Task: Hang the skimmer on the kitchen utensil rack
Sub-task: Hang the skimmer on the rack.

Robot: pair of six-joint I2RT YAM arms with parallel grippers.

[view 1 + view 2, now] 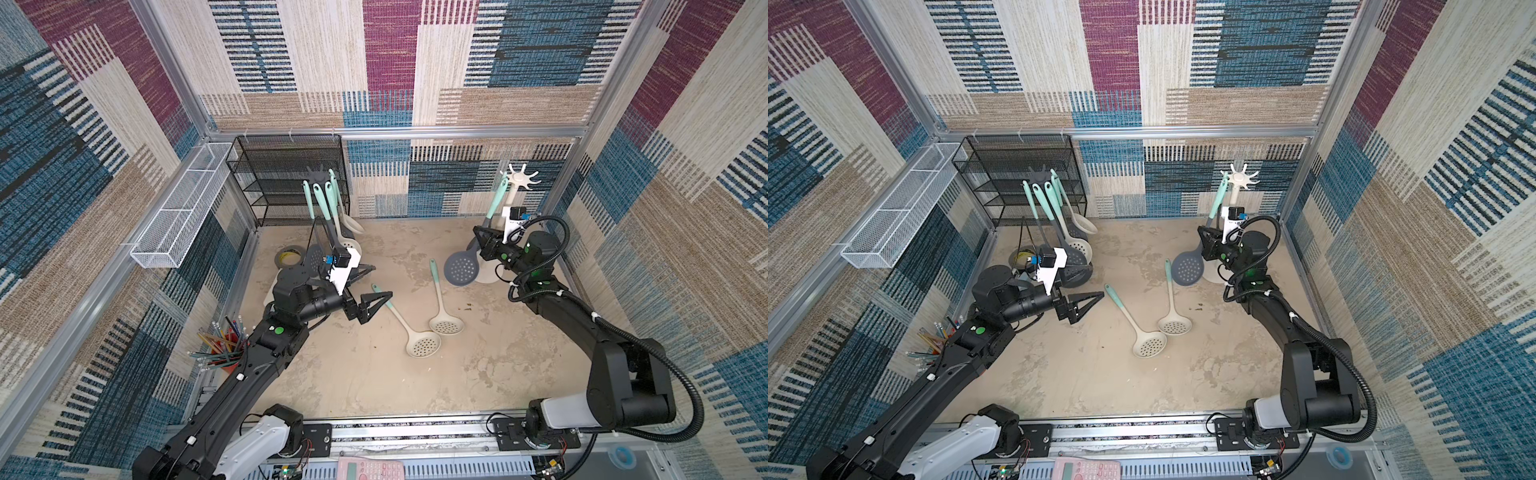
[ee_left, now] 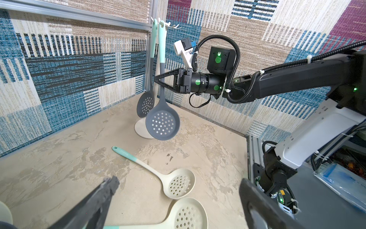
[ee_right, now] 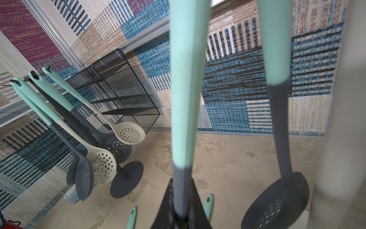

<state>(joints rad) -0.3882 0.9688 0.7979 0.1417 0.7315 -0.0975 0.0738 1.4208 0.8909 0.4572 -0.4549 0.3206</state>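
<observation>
Skimmer, grey with a mint handle, hangs upright in the right gripper, whose jaws are clamped on the grey stem just under the mint part. Above the gripper, the handle's tip reaches the hooks of the white rack; whether its hole sits on a hook is unclear. Just behind the gripper a second grey skimmer hangs from the same rack. Farther out, on the floor between both grippers, lie two cream skimmers, bowls side by side. The left gripper hovers near their handles, jaws wide apart, holding nothing. Behind it stands a dark rack with several skimmers hung.
</observation>
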